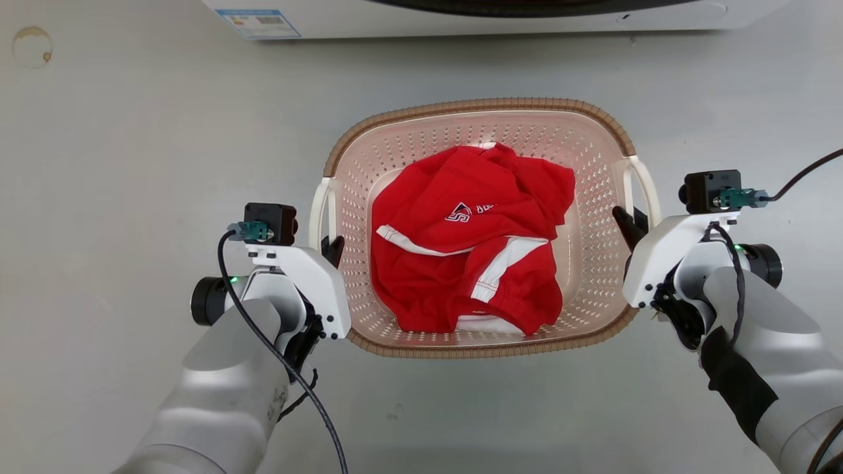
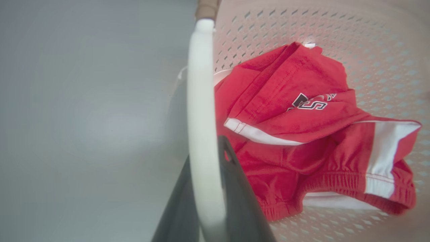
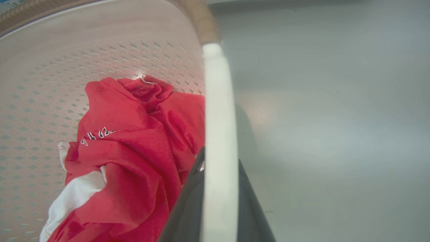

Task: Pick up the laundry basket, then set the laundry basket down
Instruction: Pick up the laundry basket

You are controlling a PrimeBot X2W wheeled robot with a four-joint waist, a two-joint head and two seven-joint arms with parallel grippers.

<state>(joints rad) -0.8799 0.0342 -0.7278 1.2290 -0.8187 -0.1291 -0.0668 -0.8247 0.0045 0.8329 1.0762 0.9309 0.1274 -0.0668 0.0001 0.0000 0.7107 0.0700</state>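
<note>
Where its handles [image 1: 321, 210] arch, left end effector [image 1: 328, 245] and right end effector [image 1: 633, 220] grip the laundry basket [image 1: 481, 105].

We hold both pale forearms forward and spread apart, wrists angled inward. Our left gripper [image 1: 332, 250] and right gripper [image 1: 627, 224] each have two dark fingers [image 2: 235, 188] closed on a side handle [image 2: 201, 101] of the laundry basket [image 1: 474, 105].

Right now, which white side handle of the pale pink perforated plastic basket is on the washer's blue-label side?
The white left handle, gripped by the left gripper: the blue label sits toward that side. The right handle lies opposite.
</note>
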